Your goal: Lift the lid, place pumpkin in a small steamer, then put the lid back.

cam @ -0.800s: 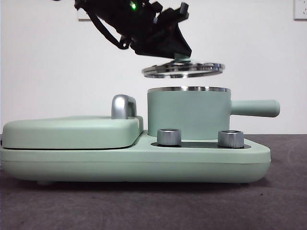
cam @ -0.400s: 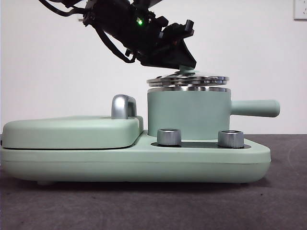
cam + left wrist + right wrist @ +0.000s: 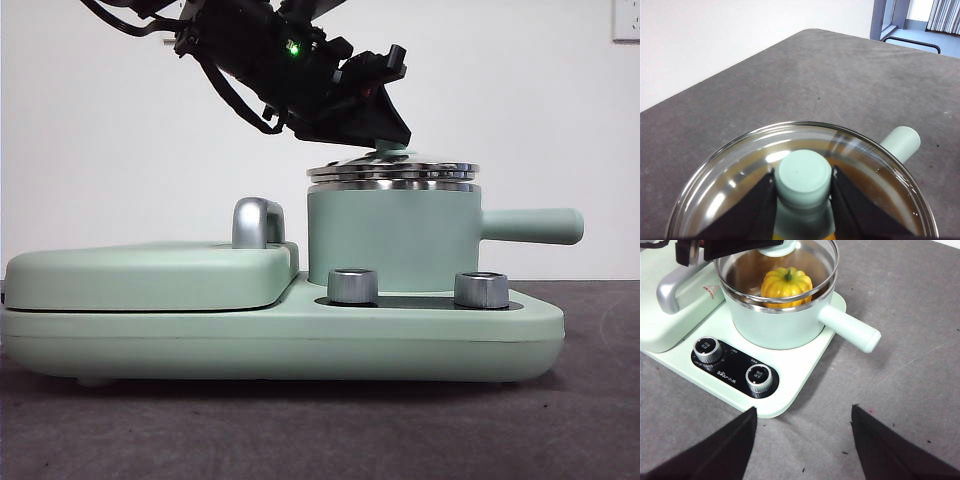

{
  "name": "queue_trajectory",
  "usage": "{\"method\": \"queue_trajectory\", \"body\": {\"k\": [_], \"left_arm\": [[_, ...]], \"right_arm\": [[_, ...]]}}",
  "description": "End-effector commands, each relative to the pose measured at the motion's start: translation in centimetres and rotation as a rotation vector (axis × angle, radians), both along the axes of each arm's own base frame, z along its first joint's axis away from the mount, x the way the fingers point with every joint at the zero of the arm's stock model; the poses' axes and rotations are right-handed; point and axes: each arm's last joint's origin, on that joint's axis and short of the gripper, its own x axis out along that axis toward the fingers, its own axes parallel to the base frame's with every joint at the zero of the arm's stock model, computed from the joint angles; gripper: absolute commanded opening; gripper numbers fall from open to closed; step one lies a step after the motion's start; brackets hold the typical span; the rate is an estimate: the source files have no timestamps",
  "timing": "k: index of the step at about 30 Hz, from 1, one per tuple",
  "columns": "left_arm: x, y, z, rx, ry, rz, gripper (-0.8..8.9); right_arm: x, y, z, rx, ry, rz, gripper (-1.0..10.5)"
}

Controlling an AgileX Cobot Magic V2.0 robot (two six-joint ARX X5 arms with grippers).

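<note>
The clear glass lid (image 3: 392, 171) rests on the steel rim of the small steamer (image 3: 392, 240), a mint green saucepan with its long handle (image 3: 530, 226) pointing right. My left gripper (image 3: 385, 145) comes in from the upper left and is shut on the lid's mint green knob (image 3: 804, 177). The yellow-orange pumpkin (image 3: 786, 285) sits inside the steamer (image 3: 780, 325) under the lid (image 3: 825, 255). My right gripper (image 3: 803, 410) is open and empty, hanging above the table in front of the appliance.
The steamer stands on the wide mint green appliance base (image 3: 300, 335), which has two silver dials (image 3: 352, 285) (image 3: 481, 289). The flat griddle cover (image 3: 150, 275) with a chrome handle (image 3: 255, 222) lies to the left. Dark grey table surrounds it.
My left gripper has lowered the lid from above the steamer down onto its rim. In the last half second it has hardly moved.
</note>
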Motion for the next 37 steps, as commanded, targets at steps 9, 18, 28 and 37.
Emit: {"method": "queue_trajectory", "body": {"k": [9,18,28,37], "left_arm": [[0.1,-0.6,0.4,-0.001,0.003,-0.017,0.10],[0.1,-0.8,0.2,-0.007,0.005,-0.042,0.10],[0.2,-0.9,-0.1,-0.007,0.004,-0.042,0.10],[0.7,-1.2,-1.2,0.008,0.022,-0.042,0.10]], "right_arm": [[0.0,0.1,0.2,0.018,-0.005,-0.005,2.9],[0.0,0.1,0.2,0.018,-0.005,-0.005,2.9],[0.0,0.1,0.2,0.016,-0.001,-0.005,2.9],[0.0,0.1,0.2,0.016,-0.001,-0.005,2.9]]}}
